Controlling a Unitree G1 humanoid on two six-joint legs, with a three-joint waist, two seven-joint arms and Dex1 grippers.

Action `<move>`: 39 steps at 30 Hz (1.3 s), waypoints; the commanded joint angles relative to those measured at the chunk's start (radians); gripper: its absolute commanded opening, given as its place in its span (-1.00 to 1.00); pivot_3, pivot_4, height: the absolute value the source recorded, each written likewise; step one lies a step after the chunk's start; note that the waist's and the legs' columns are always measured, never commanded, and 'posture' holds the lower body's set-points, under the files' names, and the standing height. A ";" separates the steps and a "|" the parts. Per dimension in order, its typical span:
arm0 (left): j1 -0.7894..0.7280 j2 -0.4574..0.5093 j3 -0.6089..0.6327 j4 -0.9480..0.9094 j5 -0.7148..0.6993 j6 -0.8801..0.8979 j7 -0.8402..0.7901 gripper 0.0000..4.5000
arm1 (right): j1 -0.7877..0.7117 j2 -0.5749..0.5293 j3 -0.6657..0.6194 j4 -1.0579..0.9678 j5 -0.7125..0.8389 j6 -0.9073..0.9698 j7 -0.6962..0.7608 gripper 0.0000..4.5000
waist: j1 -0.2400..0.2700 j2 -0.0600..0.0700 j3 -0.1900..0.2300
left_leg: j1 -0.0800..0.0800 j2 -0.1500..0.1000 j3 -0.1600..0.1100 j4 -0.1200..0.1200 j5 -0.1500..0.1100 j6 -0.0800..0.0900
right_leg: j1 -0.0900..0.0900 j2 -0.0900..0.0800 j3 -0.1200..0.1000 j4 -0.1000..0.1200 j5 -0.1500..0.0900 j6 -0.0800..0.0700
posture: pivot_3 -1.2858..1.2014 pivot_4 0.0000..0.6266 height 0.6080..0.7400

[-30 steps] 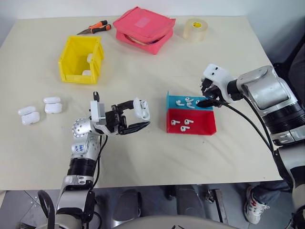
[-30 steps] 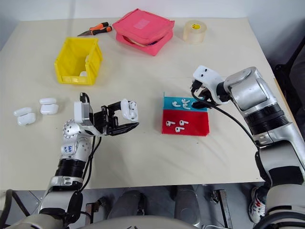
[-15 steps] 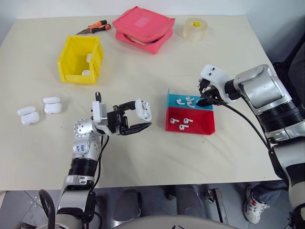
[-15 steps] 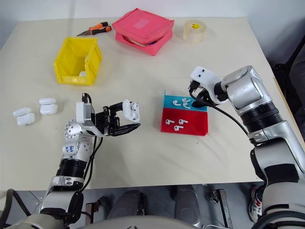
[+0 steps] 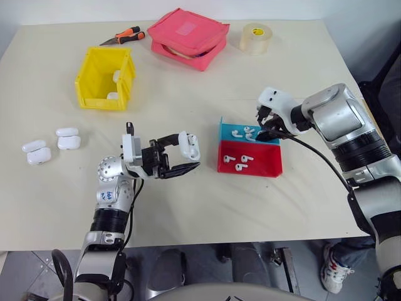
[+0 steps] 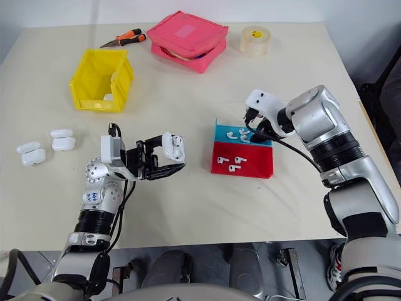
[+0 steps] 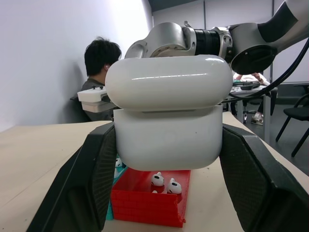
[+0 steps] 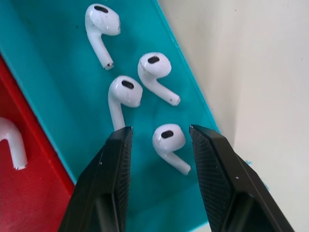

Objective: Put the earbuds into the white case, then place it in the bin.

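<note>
Earbuds (image 5: 245,133) lie in the teal tray (image 5: 227,130) at the table's (image 5: 188,207) centre-right in the head views, more in the red tray (image 5: 263,164) just at its 6 o'clock. The left pincer (image 5: 182,155) pinches the white case (image 5: 187,145), lid up, above the table. The yellow bin (image 5: 103,78) sits at 10 o'clock.

Left wrist view: both fingers (image 7: 89,179) press the case's (image 7: 169,113) lower shell. Glossy and rounded, it looks likely to slip; a flat-sided grip below the hinge seems best.

Right wrist view: the right pincer (image 8: 159,145) is spread, empty, straddling one earbud (image 8: 169,141) of the four in the teal tray (image 8: 58,96). Light, hard and slick, it would probably squirt out under pressure; pinching across the bulb looks safer than the thin stem.
</note>
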 commanded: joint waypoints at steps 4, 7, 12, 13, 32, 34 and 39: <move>0.015 -0.002 0.005 -0.043 -0.005 -0.017 0.013 0.24 | -0.051 0.010 0.020 0.043 -0.052 -0.029 0.036 -0.14 | -0.002 0.000 0.000 | 0.000 0.000 0.000 0.000 0.000 0.000 | 0.000 0.000 0.000 0.000 0.000 0.000 | 0.03 -0.52 1.00; 0.019 -0.001 0.005 -0.046 -0.004 -0.019 0.017 0.24 | -0.068 0.017 0.032 0.074 -0.074 -0.042 0.049 -0.14 | -0.005 0.001 0.000 | 0.000 0.000 0.000 0.000 0.000 0.000 | 0.000 0.000 0.000 0.000 0.000 0.000 | 0.03 -0.52 1.00; 0.023 -0.004 0.003 -0.048 -0.003 -0.024 0.023 0.24 | -0.091 0.032 0.036 0.114 -0.096 -0.063 0.074 -0.14 | -0.010 0.001 0.001 | 0.000 0.000 0.000 0.000 0.000 0.000 | 0.000 0.000 0.000 0.000 0.000 0.000 | 0.03 -0.52 1.00; 0.024 -0.004 0.003 -0.048 -0.003 -0.025 0.024 0.24 | -0.094 0.035 0.036 0.120 -0.100 -0.066 0.076 -0.14 | -0.012 0.001 0.001 | 0.000 0.000 0.000 0.000 0.000 0.000 | 0.000 0.000 0.000 0.000 0.000 0.000 | 0.03 -0.52 1.00; 0.031 -0.009 0.002 -0.048 -0.003 -0.038 0.031 0.24 | -0.120 0.074 0.030 0.194 -0.166 -0.132 0.121 -0.14 | -0.023 0.002 0.001 | -0.001 0.000 0.000 0.000 0.000 -0.001 | -0.002 0.000 0.000 0.001 0.000 0.000 | 0.03 -0.52 1.00; 0.030 -0.008 0.003 -0.046 -0.002 -0.039 0.032 0.24 | -0.120 0.076 0.030 0.197 -0.170 -0.135 0.120 -0.30 | -0.023 0.002 0.001 | -0.001 0.000 0.000 0.000 0.000 -0.001 | -0.002 0.000 0.000 0.001 0.000 0.000 | 0.03 -0.52 1.00; 0.028 -0.007 0.003 -0.043 -0.002 -0.041 0.032 0.24 | -0.120 0.074 0.032 0.199 -0.179 -0.146 0.120 -0.51 | -0.023 0.002 0.001 | -0.001 0.000 0.000 0.000 0.000 -0.001 | -0.002 0.000 0.000 0.001 0.000 0.000 | 0.03 -0.52 1.00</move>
